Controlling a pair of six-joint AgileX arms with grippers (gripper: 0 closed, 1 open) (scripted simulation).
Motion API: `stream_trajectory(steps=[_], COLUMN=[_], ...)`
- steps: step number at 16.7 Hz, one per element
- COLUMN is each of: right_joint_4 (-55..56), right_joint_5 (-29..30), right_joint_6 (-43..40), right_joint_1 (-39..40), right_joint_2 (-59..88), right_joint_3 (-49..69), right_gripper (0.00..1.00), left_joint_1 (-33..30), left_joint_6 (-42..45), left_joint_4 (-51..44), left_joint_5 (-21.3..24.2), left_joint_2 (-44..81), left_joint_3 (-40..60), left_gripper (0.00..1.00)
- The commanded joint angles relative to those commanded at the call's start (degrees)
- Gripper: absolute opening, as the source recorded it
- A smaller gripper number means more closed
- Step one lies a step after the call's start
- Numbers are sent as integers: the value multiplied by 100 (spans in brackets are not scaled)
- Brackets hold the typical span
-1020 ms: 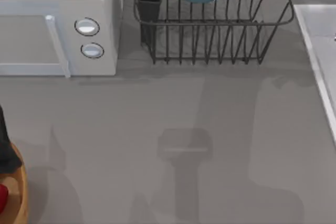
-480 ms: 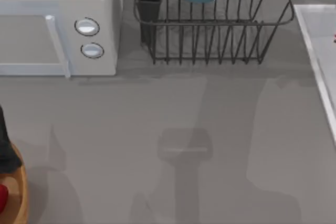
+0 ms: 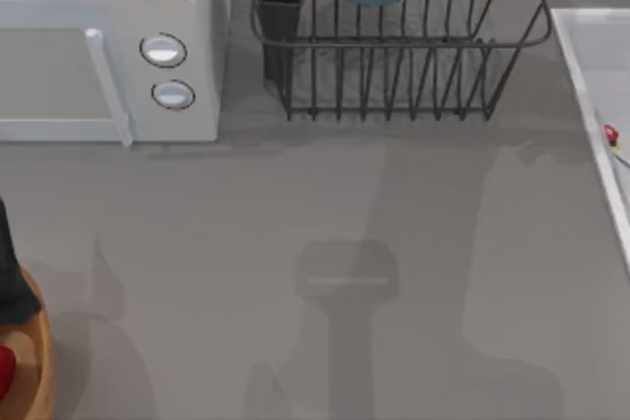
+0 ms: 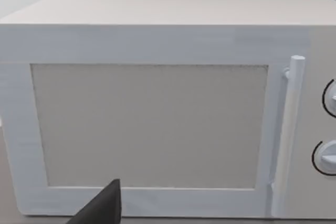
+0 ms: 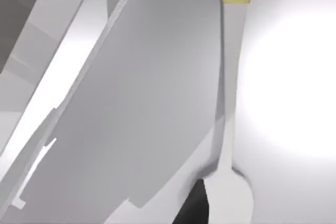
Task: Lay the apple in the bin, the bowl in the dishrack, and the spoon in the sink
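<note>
The top camera is looking down at a slant on the table (image 3: 394, 243), taking in the microwave (image 3: 108, 46) at upper left, the dishrack (image 3: 394, 66) at top centre and the sink (image 3: 591, 95) along the right edge. The left wrist camera is facing the microwave (image 4: 157, 103) door head-on from close by, sharing it with the top view. The right wrist camera is looking very closely along the sink (image 5: 131, 103) and the spoon (image 5: 231, 77).
</note>
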Motion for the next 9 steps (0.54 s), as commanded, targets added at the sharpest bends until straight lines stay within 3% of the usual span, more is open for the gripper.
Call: stream_trajectory(steps=[3, 9], right_joint_4=[0, 0], right_joint_5=[0, 0], right_joint_6=[0, 0], right_joint_1=[0, 0], right_joint_2=[0, 0], right_joint_3=[0, 0], right_gripper=[98, 100], left_joint_1=[0, 0], left_joint_6=[0, 0], left_joint_4=[0, 0], left_joint_5=[0, 0], left_joint_2=[0, 0], left_joint_3=[0, 0], left_gripper=[100, 100])
